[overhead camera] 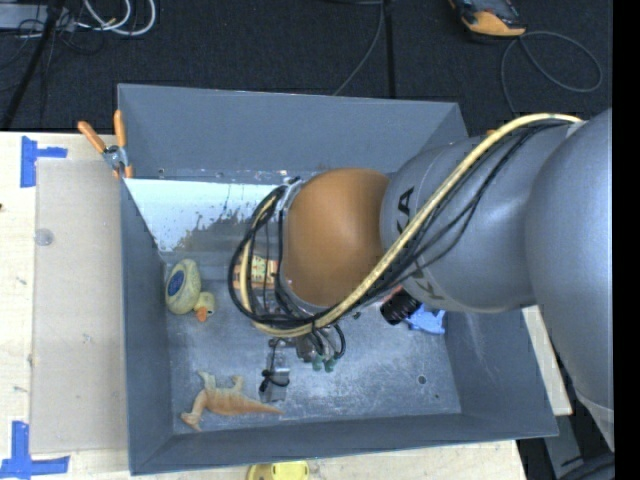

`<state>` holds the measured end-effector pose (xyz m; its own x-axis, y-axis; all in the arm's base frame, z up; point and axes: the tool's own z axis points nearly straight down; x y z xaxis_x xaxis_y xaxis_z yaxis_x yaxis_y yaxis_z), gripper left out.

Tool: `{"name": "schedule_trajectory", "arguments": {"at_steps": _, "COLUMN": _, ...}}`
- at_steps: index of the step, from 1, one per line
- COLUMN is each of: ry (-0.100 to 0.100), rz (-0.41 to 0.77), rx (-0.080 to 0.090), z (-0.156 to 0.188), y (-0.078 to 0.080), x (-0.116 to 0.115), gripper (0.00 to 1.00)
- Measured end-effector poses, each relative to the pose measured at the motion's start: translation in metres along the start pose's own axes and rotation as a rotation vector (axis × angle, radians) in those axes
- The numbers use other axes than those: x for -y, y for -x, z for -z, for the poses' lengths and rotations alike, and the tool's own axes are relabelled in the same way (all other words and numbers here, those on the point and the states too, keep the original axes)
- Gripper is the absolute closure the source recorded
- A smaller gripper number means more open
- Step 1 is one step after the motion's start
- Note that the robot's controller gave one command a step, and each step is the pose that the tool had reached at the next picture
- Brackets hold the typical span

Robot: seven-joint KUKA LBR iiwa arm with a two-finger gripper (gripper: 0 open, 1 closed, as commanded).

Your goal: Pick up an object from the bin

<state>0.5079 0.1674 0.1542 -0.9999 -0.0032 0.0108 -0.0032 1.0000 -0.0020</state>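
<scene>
While the jaws hang low at the end of the arm [480, 238], near the front of the bin [290, 128], the step in hand is judged to be the approach, pre-grasp. Nothing is seen gripped between the jaws. Whether they're released or clenched can't be told, as the tips are dark and half hidden by cables.

Nearest thing is a tan toy lizard [225, 403], lying flat on the bin floor at front-left. Its tail end is just beside the jaws, below them in the view. Contact can't be confirmed. It's taken as the likely target, but that's only a guess from position.

Next move, as judged:
- Jaws need to be opened if they aren't already.
- They need to be shifted a bit toward the lizard's body and lined up across its thin trunk.
- They should then be lowered to floor level and closed, followed by a lift.
- A flat, thin toy calls for a low grip, since a slip is probable otherwise.

Count, inside the bin:
- 1 tan toy lizard.
- 1 yellowish round thing w/ a blue face [183, 286], at left and well apart from the jaws. A small orange bit [203, 312] is touching it, and may be part of it.
- 1 blue thing [430, 321], at right and partly hidden under the arm, kind unclear.
- 1 orange thing, partly hidden behind the arm's cables.

At least 4 things total. No heap.
</scene>
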Motion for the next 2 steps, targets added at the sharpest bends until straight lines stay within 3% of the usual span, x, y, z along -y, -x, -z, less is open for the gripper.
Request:
{"name": "schedule_trajectory", "arguments": {"at_steps": 1, "ry": 0.001, "rz": -0.004, "rx": 0.008, "z": 0.004, "y": 0.002, "x": 0.001, "gripper": 0.0}}
{"name": "schedule_trajectory", "arguments": {"at_steps": 2, "ry": 0.001, "rz": 0.081, "rx": 0.005, "z": -0.05, "y": -0.021, "x": -0.026, "gripper": 0.0}}
